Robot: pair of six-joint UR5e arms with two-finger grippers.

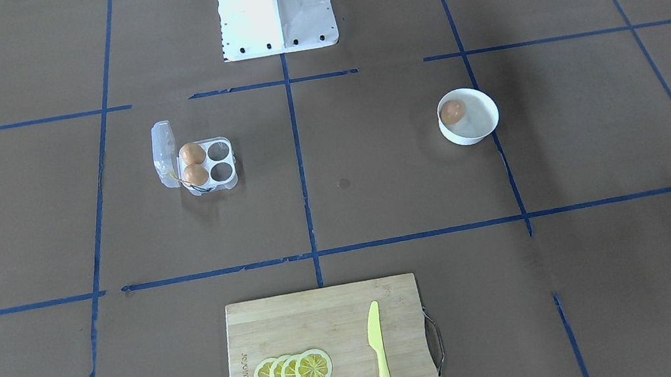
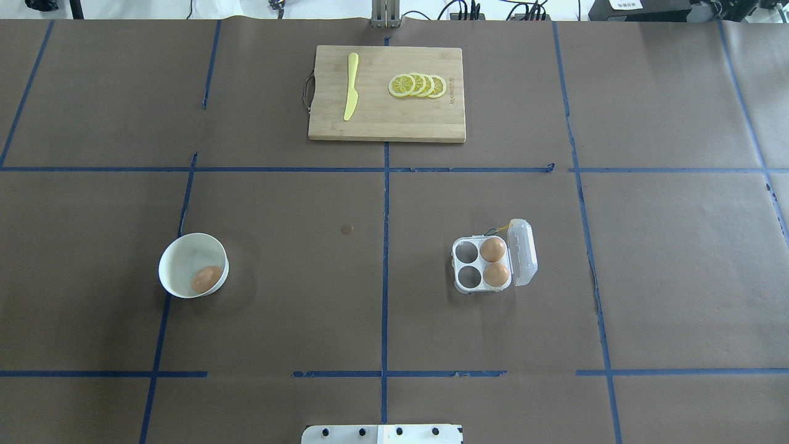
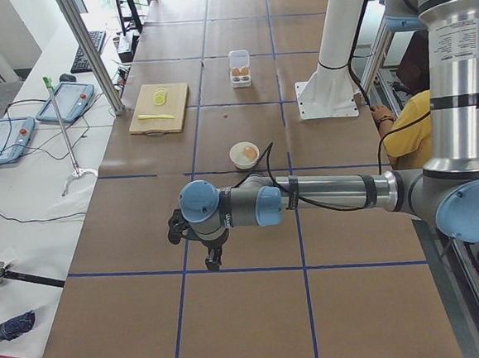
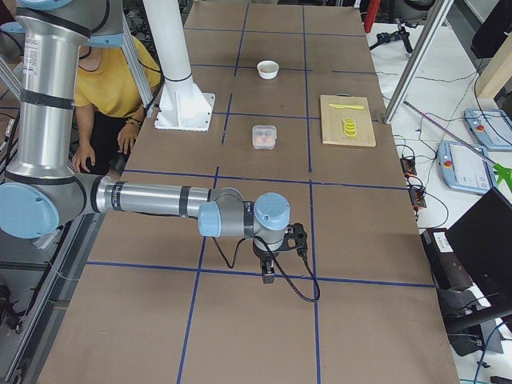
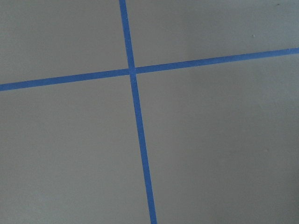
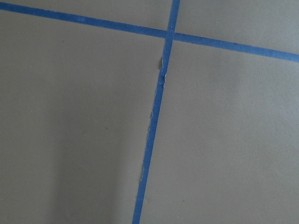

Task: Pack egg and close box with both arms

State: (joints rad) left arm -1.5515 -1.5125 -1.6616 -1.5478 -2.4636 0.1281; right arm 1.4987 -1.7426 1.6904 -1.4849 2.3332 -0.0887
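Brown paper under a blue tape grid: logging the desk (image 2: 678, 277) first. Finding both arms stretched low over bare paper, well apart from every task thing: left arm (image 3: 332, 192) near in the left side view, right arm (image 4: 152, 198) near in the right side view. Spotting left gripper (image 3: 213, 260) and right gripper (image 4: 268, 274) pointing down, in side views only, so cannot tell whether spread or pinched. Getting only tape and paper from wrist cameras. Marking bamboo cutting board (image 2: 382, 123) at the far edge, carrying lemon slices (image 2: 419, 86) and a yellow knife (image 2: 351, 86). Placing the box (image 2: 467, 276) on the robot's right half, lid (image 2: 524, 251) hinged open on the outer side, packed eggs (image 2: 493, 250) filling the two lid-side cells, two inner cells sitting empty. Placing the white bowl (image 2: 182, 259) on the left half, well apart from the box, cradling the egg (image 2: 206, 279) against its wall. Judging the task as not begun. Flagging risks: squeezing too hard and cracking shell; pinching too lightly on the smooth curve and losing it mid-carry; catching the bowl wall and tipping it; seating the egg off-centre and blocking the lid; pushing the lid without bracing the light box and shoving it away.
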